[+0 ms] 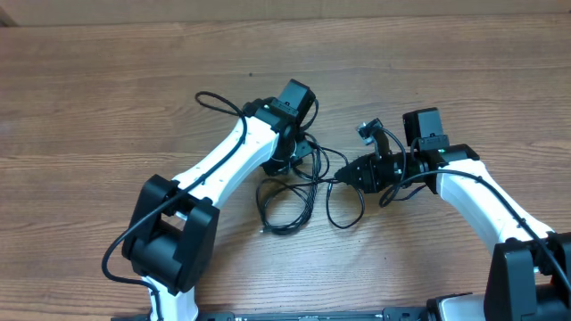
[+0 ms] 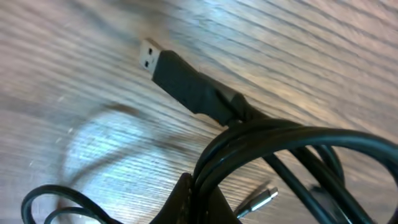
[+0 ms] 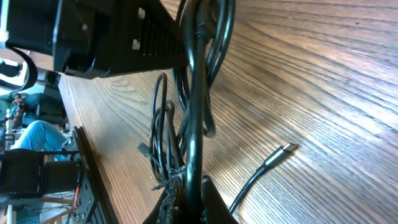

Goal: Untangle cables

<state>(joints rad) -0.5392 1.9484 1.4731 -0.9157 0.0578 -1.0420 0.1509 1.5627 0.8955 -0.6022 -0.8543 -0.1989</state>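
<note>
Overhead: straight down on my table (image 1: 89, 107), far enough to take in left arm (image 1: 223, 160) and right arm (image 1: 482, 192). Left wrist: very close over the wood, facing a USB plug (image 2: 177, 78) and cables (image 2: 280, 143). Right wrist: low, looking along the table toward the left arm. All three share the cables.

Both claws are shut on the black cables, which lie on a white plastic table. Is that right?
Not quite: the table is brown wood, not white plastic, as the overhead view shows. The left claw and right claw are indeed shut on the black cables.
</note>
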